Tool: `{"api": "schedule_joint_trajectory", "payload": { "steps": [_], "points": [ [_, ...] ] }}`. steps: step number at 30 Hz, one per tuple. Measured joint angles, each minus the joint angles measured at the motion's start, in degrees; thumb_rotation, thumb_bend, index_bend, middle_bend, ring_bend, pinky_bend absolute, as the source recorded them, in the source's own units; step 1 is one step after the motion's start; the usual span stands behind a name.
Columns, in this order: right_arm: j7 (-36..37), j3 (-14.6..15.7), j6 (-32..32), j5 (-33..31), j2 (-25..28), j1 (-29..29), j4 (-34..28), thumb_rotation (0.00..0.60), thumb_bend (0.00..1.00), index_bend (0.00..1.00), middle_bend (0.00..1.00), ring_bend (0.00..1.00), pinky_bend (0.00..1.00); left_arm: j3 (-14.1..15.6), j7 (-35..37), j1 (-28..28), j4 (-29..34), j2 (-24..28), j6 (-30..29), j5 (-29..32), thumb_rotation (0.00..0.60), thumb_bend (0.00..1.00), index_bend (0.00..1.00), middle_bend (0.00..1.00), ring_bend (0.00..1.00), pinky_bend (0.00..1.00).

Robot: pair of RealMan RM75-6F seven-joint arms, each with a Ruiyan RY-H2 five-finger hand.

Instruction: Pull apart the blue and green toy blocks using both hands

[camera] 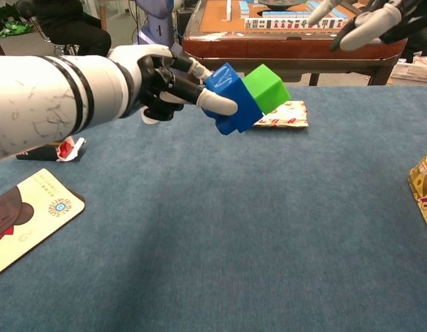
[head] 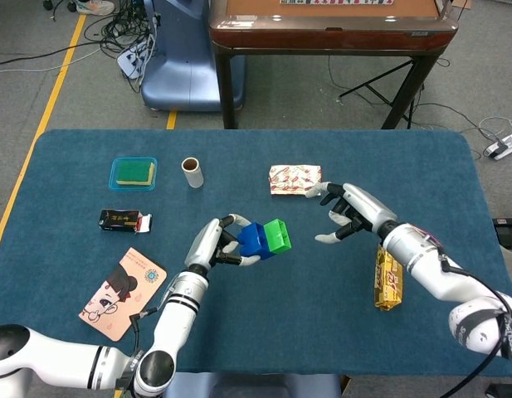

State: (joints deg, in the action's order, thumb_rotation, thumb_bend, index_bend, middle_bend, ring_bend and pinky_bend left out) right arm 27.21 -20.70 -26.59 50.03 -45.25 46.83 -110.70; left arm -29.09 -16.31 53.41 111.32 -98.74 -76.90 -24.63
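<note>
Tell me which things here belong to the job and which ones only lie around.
Job: blue block, green block, left hand, right hand.
Lying around: snack bar, red-white packet, paper tube, sponge tray, booklet, small black box.

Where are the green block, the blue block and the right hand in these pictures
green block (head: 278, 235), head view, on its top face
blue block (camera: 230, 98), chest view, on its front face
right hand (head: 348, 212), head view, on the palm, fingers spread

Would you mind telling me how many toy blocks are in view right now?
2. The blue block is held off the table by the left hand; the green block is joined to its far side, toward the open right hand. None seems hidden.
</note>
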Motion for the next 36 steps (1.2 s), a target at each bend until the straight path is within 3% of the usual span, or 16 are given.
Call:
{"api": "schedule_joint_trajectory", "payload": {
  "steps": [9, 17, 36],
  "points": [
    [-2.8, 1.9, 3.8, -6.8, 0.7, 6.5, 1.7, 0.6, 0.0, 0.13, 1.0, 1.0, 1.0, -1.5, -1.1, 0.2, -0.1, -1.1, -1.4, 0.0, 0.6, 0.0, 0.63, 1.0, 1.0, 1.0],
    [-5.5, 5.4, 4.6, -11.4, -0.5, 10.2, 2.5, 0.6, 0.0, 0.13, 1.0, 1.0, 1.0, -2.2, -1.4, 0.3, -0.8, -2.0, -1.7, 0.0, 0.6, 0.0, 0.62, 1.0, 1.0, 1.0],
    [-6.0, 7.3, 3.7, -13.2, -6.6, 12.3, 5.0, 0.6, 0.0, 0.12, 1.0, 1.0, 1.0, -2.5, -2.1, 0.0, -2.3, -2.7, -1.0, -0.7, 0.6, 0.0, 0.62, 1.0, 1.0, 1.0]
  ]
}}
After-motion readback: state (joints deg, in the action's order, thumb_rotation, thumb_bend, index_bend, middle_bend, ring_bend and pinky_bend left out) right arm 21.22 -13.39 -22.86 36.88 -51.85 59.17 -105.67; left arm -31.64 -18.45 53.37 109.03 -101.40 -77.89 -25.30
